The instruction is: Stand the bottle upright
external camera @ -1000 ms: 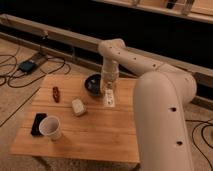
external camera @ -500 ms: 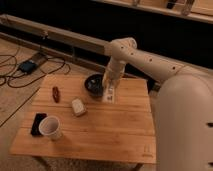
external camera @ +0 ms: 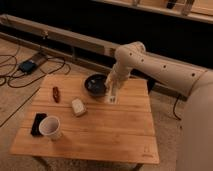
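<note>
The small clear bottle (external camera: 113,96) with its pale label is held by my gripper above the wooden table (external camera: 115,135), just right of a dark bowl (external camera: 95,85). My gripper (external camera: 111,86) is closed on the bottle, at its top, hanging down from the white arm (external camera: 150,60) that reaches in from the right. The gripper hides the bottle's cap.
A white paper cup (external camera: 50,127) stands at the front left beside a flat black object (external camera: 38,124). A whitish rounded block (external camera: 78,107) lies mid-left and a small red object (external camera: 56,94) at the left. Cables and a power box (external camera: 27,66) lie on the floor.
The arm's bulk has swung away to the right of the view. The gripper keeps hold of the bottle beside the bowl and sits slightly higher.
</note>
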Controlling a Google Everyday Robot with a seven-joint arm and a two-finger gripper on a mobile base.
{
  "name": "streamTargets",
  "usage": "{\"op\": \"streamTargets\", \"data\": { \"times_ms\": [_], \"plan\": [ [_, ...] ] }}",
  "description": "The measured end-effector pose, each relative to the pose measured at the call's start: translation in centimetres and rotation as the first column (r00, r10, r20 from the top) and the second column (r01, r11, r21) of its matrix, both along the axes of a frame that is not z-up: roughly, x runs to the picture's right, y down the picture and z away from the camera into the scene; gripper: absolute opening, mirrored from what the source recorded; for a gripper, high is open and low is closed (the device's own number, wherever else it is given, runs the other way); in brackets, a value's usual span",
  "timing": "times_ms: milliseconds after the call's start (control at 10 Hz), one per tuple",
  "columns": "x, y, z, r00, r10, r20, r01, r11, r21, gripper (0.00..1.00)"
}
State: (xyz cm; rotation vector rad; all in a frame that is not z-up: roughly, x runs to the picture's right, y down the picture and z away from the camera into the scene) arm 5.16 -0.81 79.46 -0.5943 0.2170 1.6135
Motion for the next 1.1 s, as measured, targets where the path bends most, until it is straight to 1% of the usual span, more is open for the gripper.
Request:
{"op": "streamTargets", "data": {
  "times_ms": [100, 200, 300, 400, 500, 600, 700, 800, 900, 1000, 1100],
  "plan": [
    [-0.4, 0.5, -1.0, 0.999, -0.012, 0.052, 0.012, 0.9999, 0.000, 0.00],
    [-1.1, 0.9, -2.2, 0.992, -0.029, 0.125, 0.030, 0.9996, 0.000, 0.00],
    [-1.5, 1.1, -3.1, 0.980, -0.045, 0.192, 0.047, 0.9989, -0.004, 0.00],
    [-2.0, 1.4, -4.3, 0.957, -0.070, 0.281, 0.075, 0.9972, -0.005, 0.00],
    [-2.3, 1.5, -5.1, 0.930, -0.096, 0.355, 0.103, 0.9946, -0.003, 0.00],
    [-2.4, 1.5, -5.9, 0.900, -0.121, 0.419, 0.130, 0.9915, 0.006, 0.00],
    [-2.3, 1.6, -6.3, 0.874, -0.138, 0.466, 0.151, 0.9885, 0.010, 0.00],
    [-2.4, 1.4, -6.7, 0.840, -0.153, 0.521, 0.167, 0.9857, 0.020, 0.00],
    [-2.3, 1.2, -7.0, 0.821, -0.154, 0.549, 0.167, 0.9856, 0.027, 0.00],
    [-2.4, 0.7, -7.3, 0.797, -0.152, 0.584, 0.158, 0.9866, 0.041, 0.00],
    [-2.5, -0.3, -8.0, 0.763, -0.150, 0.628, 0.138, 0.9881, 0.068, 0.00]
  ]
}}
